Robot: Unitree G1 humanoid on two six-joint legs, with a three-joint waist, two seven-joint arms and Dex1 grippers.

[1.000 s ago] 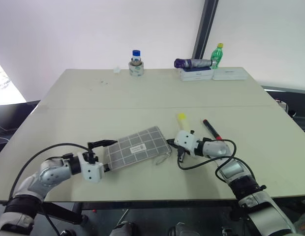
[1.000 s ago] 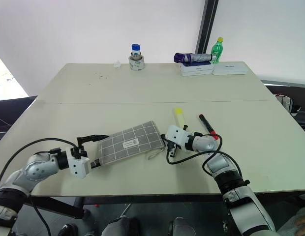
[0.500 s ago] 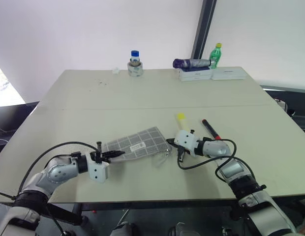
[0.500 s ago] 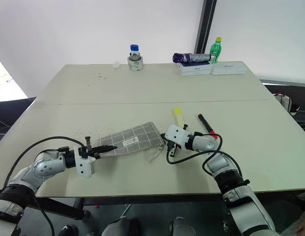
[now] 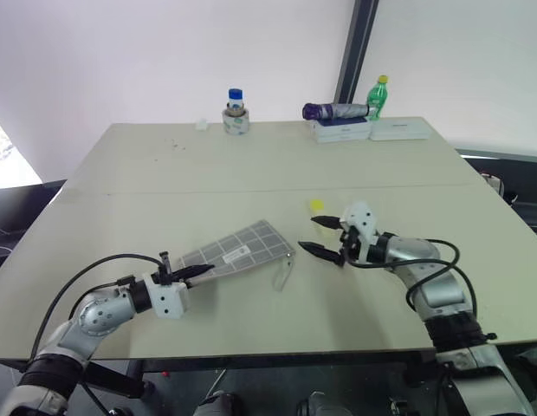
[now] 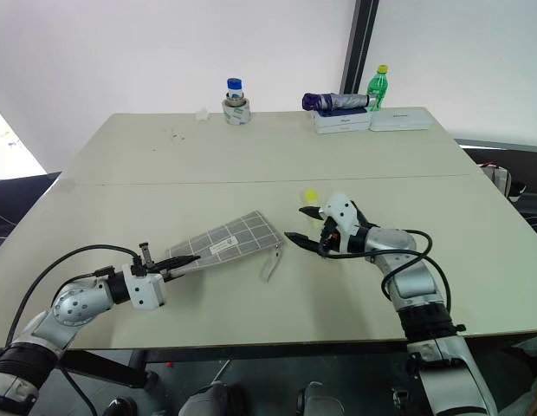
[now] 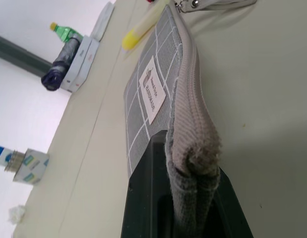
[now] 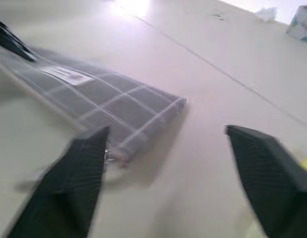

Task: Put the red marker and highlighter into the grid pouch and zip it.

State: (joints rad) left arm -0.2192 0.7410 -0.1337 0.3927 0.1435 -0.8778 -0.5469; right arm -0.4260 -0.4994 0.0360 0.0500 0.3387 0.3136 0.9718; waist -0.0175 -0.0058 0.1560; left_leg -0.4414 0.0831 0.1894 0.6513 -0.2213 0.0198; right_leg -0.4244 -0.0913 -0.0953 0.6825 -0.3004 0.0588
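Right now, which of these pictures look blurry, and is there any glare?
Right wrist view: smeared, the pouch and the fingers soft-edged, a bright glare patch on the table. Left wrist view: crisp on the pouch edge, far bottles hazy. Head views: evenly lit, sharp.

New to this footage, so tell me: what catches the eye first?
The grid pouch, pinched at one end by the left gripper and tilted up off the table. Beside its other end, the right gripper hangs open, with the highlighter just behind it.
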